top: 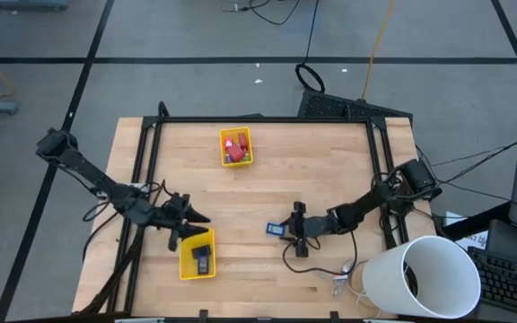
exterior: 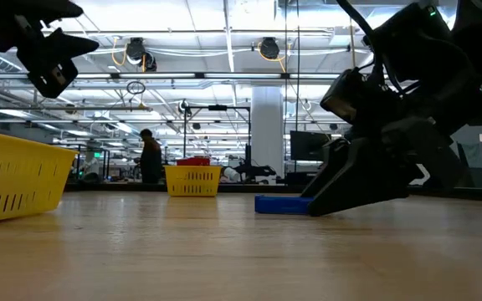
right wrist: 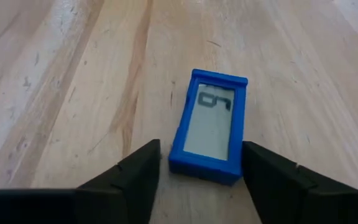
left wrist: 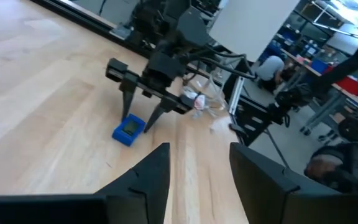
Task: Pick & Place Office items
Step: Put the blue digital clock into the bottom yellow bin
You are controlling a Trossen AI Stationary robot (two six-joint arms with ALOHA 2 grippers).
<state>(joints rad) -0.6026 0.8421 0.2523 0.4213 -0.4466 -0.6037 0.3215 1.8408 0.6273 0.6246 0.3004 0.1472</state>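
- Right claw (top: 296, 230) down at the surface (top: 330, 161), right of centre, fingers spread wide, gripping nothing.
- Blue item (right wrist: 209, 126) lies flat on the wood just ahead of the right claw's tips; flat rectangular piece with a grey window face. Right wrist view: it sits between the two fingers (right wrist: 131, 180), partly past the tips, small gap either side. Contact at the tips: can't tell.
- Same blue item (top: 276, 229) is just left of the right claw in the high view; low view shows it (exterior: 283, 204) resting on the surface at the finger ends.
- Left claw (top: 189, 224) at near left, above the near yellow tray (top: 185, 263), raised off the surface in the low view; fingers (left wrist: 143, 177) apart, nothing held.
- Near tray contains a dark item (top: 202, 259).
- Far yellow tray (top: 224, 144), centre-far, holds red item (top: 236, 144) and a blue one (top: 238, 157).
- White bucket (top: 424, 278) at near right corner.
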